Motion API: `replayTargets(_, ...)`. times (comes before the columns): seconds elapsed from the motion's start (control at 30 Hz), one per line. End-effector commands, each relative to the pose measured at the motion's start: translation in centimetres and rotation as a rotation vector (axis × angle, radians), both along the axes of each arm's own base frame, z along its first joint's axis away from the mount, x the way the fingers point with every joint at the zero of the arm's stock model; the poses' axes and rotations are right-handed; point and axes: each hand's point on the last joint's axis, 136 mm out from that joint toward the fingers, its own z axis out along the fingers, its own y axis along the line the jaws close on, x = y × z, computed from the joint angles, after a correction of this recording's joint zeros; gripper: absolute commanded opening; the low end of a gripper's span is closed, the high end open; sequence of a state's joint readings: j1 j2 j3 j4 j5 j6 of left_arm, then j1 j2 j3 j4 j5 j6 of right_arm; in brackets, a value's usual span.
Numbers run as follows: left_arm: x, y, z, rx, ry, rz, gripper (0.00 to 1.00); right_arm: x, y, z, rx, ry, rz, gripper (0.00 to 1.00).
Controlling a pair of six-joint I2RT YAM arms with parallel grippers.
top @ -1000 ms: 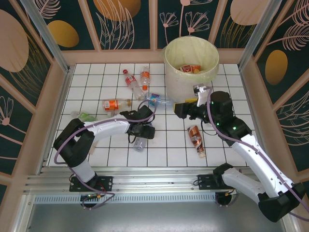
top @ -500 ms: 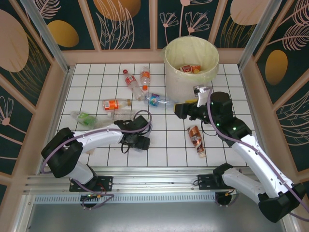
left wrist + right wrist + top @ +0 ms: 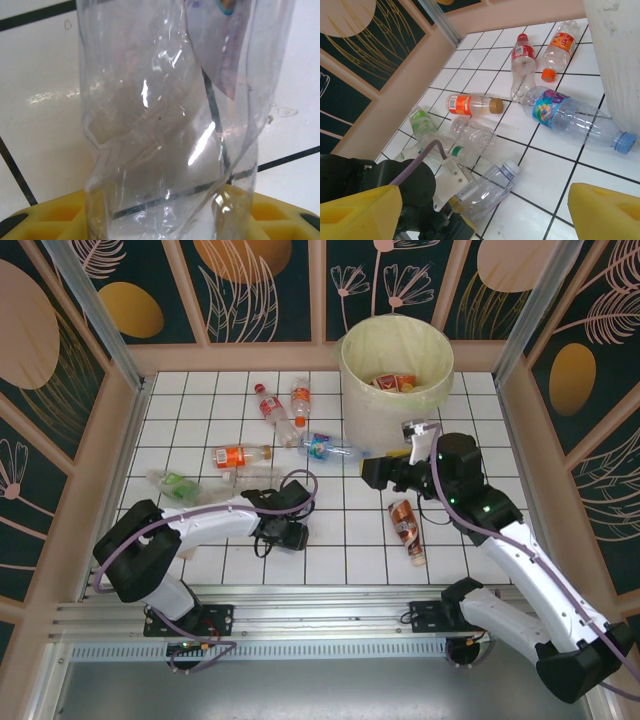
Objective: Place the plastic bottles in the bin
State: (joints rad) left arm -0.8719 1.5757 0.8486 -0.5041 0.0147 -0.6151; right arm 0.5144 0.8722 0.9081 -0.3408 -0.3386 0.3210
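My left gripper (image 3: 285,533) is shut on a crumpled clear bottle (image 3: 160,125) with a white cap (image 3: 492,186) lying on the tiles; its yellow fingers (image 3: 45,220) flank the bottle's base. My right gripper (image 3: 372,472) hovers open with nothing in it, beside the bin (image 3: 370,405), a pale bucket with a yellowish liner and bottles inside. Loose plastic bottles lie on the floor: red label (image 3: 268,408), orange label (image 3: 301,400), blue label (image 3: 330,448), orange with brown cap (image 3: 238,455), green label (image 3: 180,483), brown (image 3: 407,525).
White tiled floor (image 3: 470,420) enclosed by pink walls (image 3: 110,440) on three sides. More clear bottles (image 3: 472,134) lie just behind the left arm. The bin's wall (image 3: 615,60) stands close behind the right gripper. Free tiles lie between the arms near the front edge.
My left arm drew toward the near edge and its gripper closed on the clear bottle. The right gripper opened a little wider and shifted slightly.
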Motion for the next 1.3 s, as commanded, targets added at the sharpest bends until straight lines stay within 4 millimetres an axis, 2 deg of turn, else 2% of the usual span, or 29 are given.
replayTargets(0.0,0.7,-1.3,1.5,-0.062,-0.044,-0.002,0.49,-0.4,0.2,-1.0,0.036,0.044,-0.004,0.90)
replayTargets(0.17,1.3,-4.0,4.2,-0.233,-0.088,-0.021,0.46,0.1,0.3,-2.8,0.095,0.128,-0.052,0.95)
replayTargets(0.33,1.8,-6.7,8.5,-0.441,-0.164,-0.051,0.46,0.5,0.7,-4.4,0.187,0.217,-0.090,0.95)
replayTargets(0.43,1.5,-7.7,11.0,-0.561,-0.211,-0.089,0.48,0.7,1.2,-4.5,0.230,0.240,-0.085,0.95)
replayTargets(0.53,1.1,-8.3,12.9,-0.650,-0.247,-0.127,0.48,0.8,2.2,-3.7,0.285,0.247,-0.041,0.95)
replayTargets(0.73,0.4,-9.1,14.4,-0.755,-0.263,-0.165,0.49,1.1,4.5,-2.8,0.330,0.248,0.045,0.94)
replayTargets(0.83,0.2,-9.3,14.8,-0.790,-0.267,-0.172,0.49,0.8,6.0,-3.1,0.317,0.257,0.078,0.94)
replayTargets(1.03,-0.4,-9.6,16.8,-0.871,-0.291,-0.200,0.50,1.0,7.3,-4.0,0.318,0.281,0.092,0.92)
replayTargets(1.27,-0.6,-9.8,17.2,-0.896,-0.295,-0.219,0.50,1.0,9.2,-4.3,0.315,0.290,0.134,0.88)
